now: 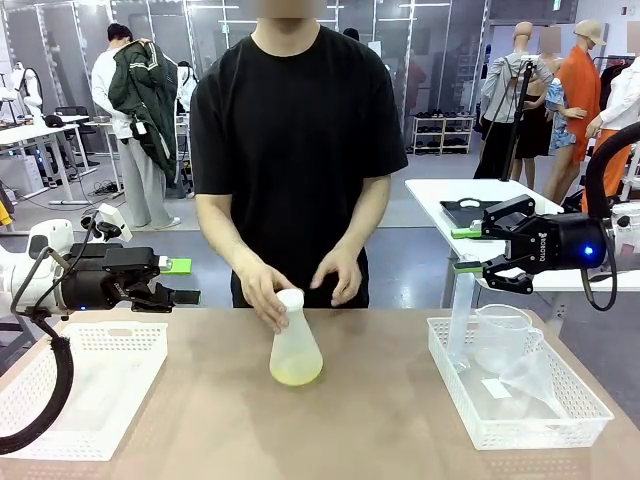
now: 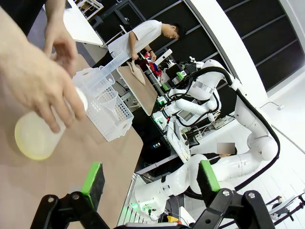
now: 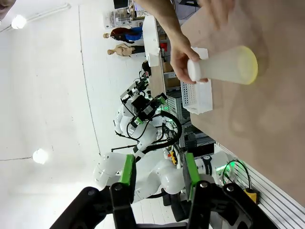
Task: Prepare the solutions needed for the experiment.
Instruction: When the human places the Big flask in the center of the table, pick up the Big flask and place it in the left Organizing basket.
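The left gripper (image 1: pixel 183 281) has its two fingers spread wide, and nothing is between the green pads. It touches nothing. In the left wrist view the left gripper (image 2: pixel 150 183) shows the same wide gap, with only the table edge and the room behind it. Its arm lies almost level and low, to the left of the conical flask (image 1: pixel 296 350) and well apart from it, with the fingers pointing toward the flask's side.

The right gripper (image 1: pixel 466 250) has its fingers about half spread, not pressed together, and it pinches nothing. From its own wrist camera the right gripper (image 3: pixel 158 171) also has an empty gap. This arm is held higher than the flask, to the right of it and well apart, the fingers level and pointing toward it.

The solution (image 1: pixel 297 374) is a shallow pale yellow-green layer at the bottom of the flask, which is tilted in a person's hand. The hand (image 1: pixel 265 295) holds the flask at its neck. The other hand (image 1: pixel 340 275) is open just behind the flask, not touching it.

Left of the flask lies a white basket (image 1: pixel 110 330). Right of the flask a second white basket (image 1: pixel 540 440) holds a clear beaker (image 1: pixel 500 335) and a funnel (image 1: pixel 535 375).
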Tool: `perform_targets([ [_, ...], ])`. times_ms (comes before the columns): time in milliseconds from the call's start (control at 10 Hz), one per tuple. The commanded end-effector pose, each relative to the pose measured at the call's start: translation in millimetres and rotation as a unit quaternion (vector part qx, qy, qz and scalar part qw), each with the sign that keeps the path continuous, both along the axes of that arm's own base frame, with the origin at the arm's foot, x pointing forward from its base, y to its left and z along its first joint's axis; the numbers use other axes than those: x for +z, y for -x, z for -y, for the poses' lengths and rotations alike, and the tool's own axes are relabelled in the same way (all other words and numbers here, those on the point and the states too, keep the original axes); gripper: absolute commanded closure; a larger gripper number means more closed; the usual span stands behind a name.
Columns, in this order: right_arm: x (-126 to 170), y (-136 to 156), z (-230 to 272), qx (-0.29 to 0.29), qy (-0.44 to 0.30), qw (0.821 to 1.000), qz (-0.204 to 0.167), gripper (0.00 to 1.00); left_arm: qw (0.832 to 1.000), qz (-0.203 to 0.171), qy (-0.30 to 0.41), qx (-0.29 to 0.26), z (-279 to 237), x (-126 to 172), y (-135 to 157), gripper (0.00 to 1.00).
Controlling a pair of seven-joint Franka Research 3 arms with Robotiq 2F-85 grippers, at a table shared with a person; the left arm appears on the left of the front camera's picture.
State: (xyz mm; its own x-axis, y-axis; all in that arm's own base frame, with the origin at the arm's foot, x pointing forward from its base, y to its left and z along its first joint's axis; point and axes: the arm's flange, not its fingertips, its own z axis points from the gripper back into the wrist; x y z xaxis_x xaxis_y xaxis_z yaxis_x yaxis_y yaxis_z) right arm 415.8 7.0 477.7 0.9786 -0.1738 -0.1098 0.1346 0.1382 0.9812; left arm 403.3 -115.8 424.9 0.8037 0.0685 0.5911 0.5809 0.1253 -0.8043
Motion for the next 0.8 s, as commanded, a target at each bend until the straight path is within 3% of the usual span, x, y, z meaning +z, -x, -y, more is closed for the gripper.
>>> perform_targets([
  [0, 0.3, 0.5, 0.4, 0.002, -0.003, 1.0, 0.001, 0.49, 1.0, -0.002, 0.012, 0.0, 0.9, 1.8, -0.4, 0.0],
  [700, 0.3, 0.5, 0.4, 0.002, -0.003, 1.0, 0.001, 0.49, 1.0, -0.002, 0.012, 0.0, 0.9, 1.8, -0.4, 0.0],
])
